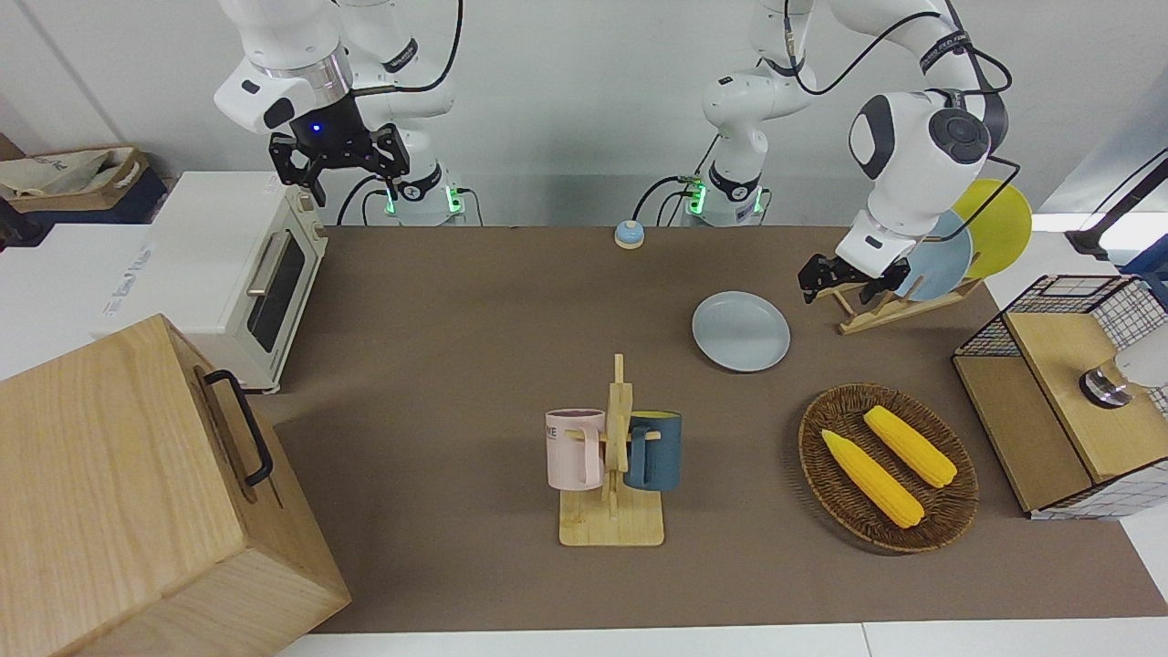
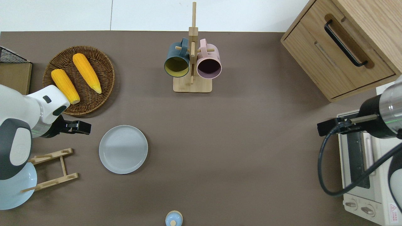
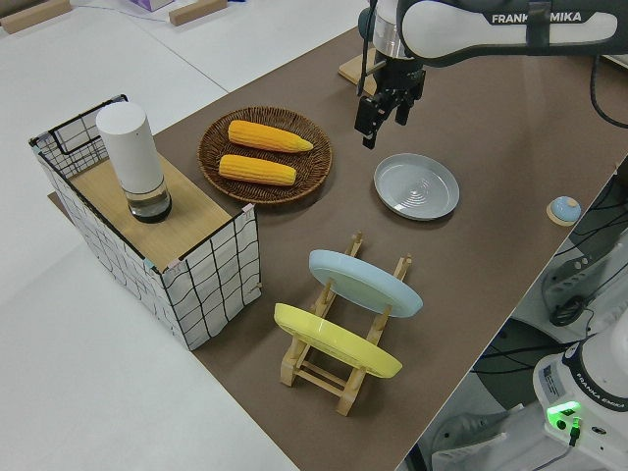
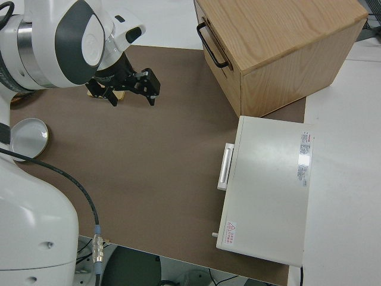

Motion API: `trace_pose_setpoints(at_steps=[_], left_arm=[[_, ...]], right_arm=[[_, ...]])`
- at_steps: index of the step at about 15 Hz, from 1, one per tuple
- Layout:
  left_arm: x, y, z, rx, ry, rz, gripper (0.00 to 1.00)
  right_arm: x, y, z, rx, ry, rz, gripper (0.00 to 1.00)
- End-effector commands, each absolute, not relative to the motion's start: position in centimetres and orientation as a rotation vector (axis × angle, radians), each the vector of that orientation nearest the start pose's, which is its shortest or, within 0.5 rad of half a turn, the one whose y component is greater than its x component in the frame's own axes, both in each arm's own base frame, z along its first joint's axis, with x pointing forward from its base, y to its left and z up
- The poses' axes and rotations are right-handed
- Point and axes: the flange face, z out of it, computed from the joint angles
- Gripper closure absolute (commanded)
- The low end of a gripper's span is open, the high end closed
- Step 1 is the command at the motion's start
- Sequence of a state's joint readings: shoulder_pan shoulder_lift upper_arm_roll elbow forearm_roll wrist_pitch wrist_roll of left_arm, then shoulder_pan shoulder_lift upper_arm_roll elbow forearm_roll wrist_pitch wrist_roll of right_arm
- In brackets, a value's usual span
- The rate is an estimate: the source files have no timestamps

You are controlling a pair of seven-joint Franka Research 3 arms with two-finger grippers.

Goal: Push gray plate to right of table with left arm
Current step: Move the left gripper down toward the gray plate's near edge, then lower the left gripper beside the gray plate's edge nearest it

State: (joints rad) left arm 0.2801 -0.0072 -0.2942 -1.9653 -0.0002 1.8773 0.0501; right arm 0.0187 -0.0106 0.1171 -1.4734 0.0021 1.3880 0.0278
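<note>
The gray plate [image 2: 123, 149] lay flat on the counter [image 2: 238, 150], toward the left arm's end, nearer the robots than the corn basket [image 2: 80, 78]; left gripper [image 2: 82, 127] hung just beside its rim (not touching), fingers wide open; right arm parked. Approach step; next it likely needed to drop lower, meet the rim, then sweep toward the right arm's end.

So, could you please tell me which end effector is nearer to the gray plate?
The left. The left end effector hangs just off the gray plate, toward the left arm's end of the table. The right end effector is parked.
</note>
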Motion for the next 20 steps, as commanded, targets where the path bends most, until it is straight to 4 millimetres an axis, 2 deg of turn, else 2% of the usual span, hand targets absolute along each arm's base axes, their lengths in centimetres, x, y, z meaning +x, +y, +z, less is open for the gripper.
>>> trace_pose_setpoints(at_steps=[1,20], left_arm=[[53.61,-1.0,46.83,-3.15,0.087,0.092,0.0],[53.24,-1.1,45.9,-3.153,0.088,0.114,0.0]], right_arm=[[52.36,7.09,66.4,-3.131,-0.164,0.121,0.017],[52.36,7.09,66.4,-3.131,-0.164,0.121,0.017]])
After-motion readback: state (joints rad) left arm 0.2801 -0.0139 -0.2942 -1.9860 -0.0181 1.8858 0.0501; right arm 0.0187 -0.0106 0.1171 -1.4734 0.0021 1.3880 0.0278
